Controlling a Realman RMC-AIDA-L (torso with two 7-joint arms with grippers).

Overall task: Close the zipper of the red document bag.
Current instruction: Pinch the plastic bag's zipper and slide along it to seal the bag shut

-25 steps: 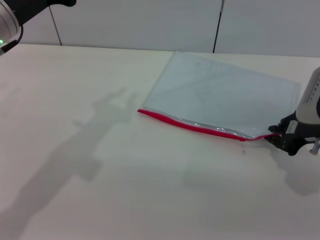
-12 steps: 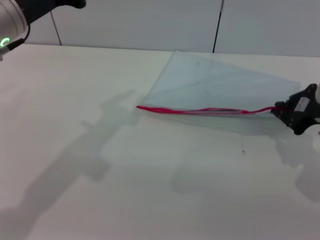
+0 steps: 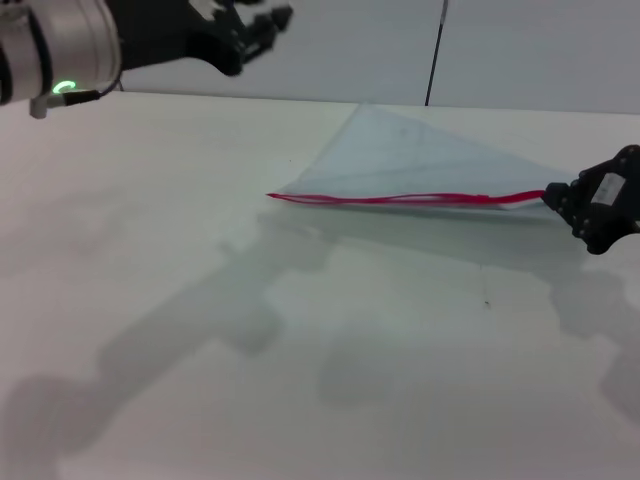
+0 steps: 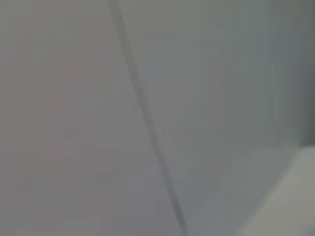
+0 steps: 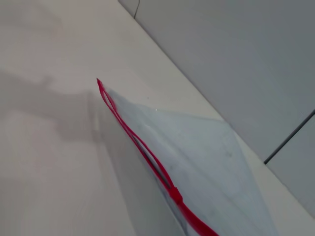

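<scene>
The red document bag (image 3: 420, 160) is a translucent pale blue pouch lying toward the table's far right, its red-trimmed long edge raised off the surface. The zipper (image 3: 400, 199) runs along that edge. My right gripper (image 3: 556, 200) is shut on the zipper's right end and holds it up. In the right wrist view the zipper (image 5: 133, 135) shows as two separated red lines that meet at the slider (image 5: 175, 195) on the bag (image 5: 206, 162). My left gripper (image 3: 262, 38) hovers open high at the far left, well away from the bag. The left wrist view shows mostly wall, with a corner of the table.
The pale table (image 3: 200, 330) stretches wide in front of and left of the bag. A grey wall with a dark vertical seam (image 3: 436, 50) stands behind the table's far edge.
The right gripper has risen, lifting the bag's red edge off the table. The left arm has swung in from the upper left toward the bag, and its shadow has shifted right.
</scene>
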